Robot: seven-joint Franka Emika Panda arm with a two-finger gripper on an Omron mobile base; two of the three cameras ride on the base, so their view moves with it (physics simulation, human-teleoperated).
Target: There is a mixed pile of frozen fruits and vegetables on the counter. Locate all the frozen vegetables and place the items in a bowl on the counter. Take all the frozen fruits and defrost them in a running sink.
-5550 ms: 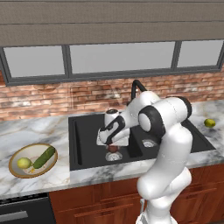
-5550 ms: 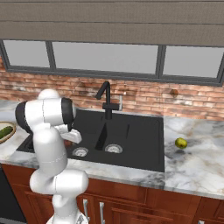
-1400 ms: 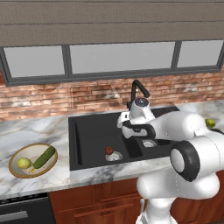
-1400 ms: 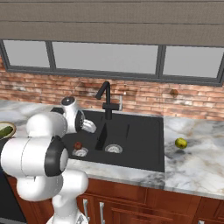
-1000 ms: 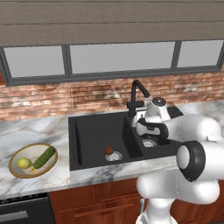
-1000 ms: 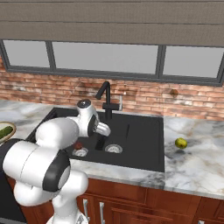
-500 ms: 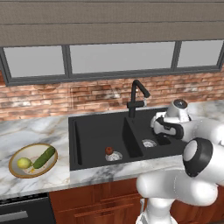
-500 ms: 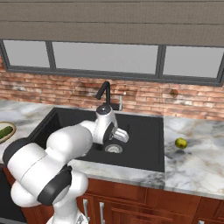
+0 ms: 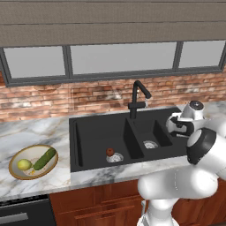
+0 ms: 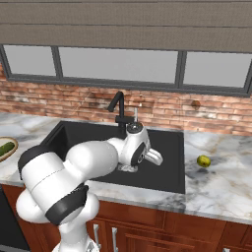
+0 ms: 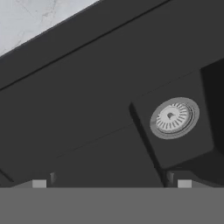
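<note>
The claw (image 10: 156, 158) hangs wide open and empty over the sink's (image 9: 88, 132) flat drainboard. Far to its left, the dark red ball (image 9: 110, 152) sits by the left drain. Farther left, the bowl (image 9: 13, 170) holds 1 cucumber piece (image 9: 44, 158) and 1 pale ball (image 9: 24, 164). The lemon-like ball (image 10: 204, 161) lies on the counter (image 10: 221, 192) to its right.

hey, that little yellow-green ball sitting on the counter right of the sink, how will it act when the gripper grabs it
The yellow-green ball looks round and smooth, so it will probably roll if nudged off-centre. It sits alone on flat marble counter with nothing to stop it. It looks small beside the open gripper, so likely light; centred jaws should hold it.
</note>
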